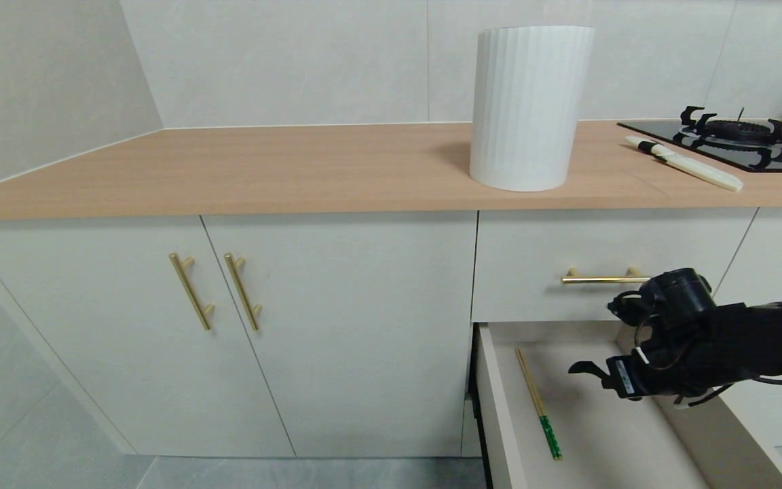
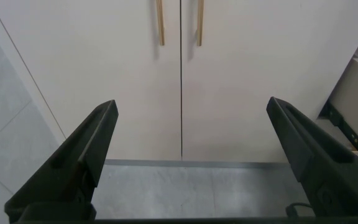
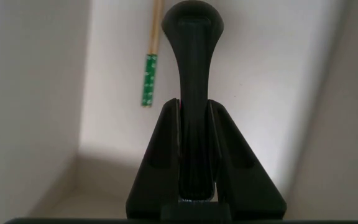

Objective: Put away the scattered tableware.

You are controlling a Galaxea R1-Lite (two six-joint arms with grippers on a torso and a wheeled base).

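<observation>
My right gripper [image 1: 618, 377] hangs over the open drawer [image 1: 499, 407] at the lower right, shut on a slim black utensil [image 1: 584, 369] whose rounded end sticks out past the fingers. The right wrist view has that gripper [image 3: 193, 107] clamped on the black utensil [image 3: 193, 37] above the drawer floor. A pair of wooden chopsticks with green ends [image 1: 539, 412] lies inside the drawer, beside the utensil's end [image 3: 150, 68]. A white knife with a black band [image 1: 683, 163] rests on the wooden counter [image 1: 296, 170]. My left gripper [image 2: 191, 109] stands open, facing the cabinet doors low down.
A tall white ribbed container [image 1: 529, 105] stands on the counter. A black gas hob [image 1: 737, 136] sits at the back right. The closed drawer above has a brass handle [image 1: 601, 278]. Two cabinet doors with brass handles [image 1: 218, 292] are shut at the left.
</observation>
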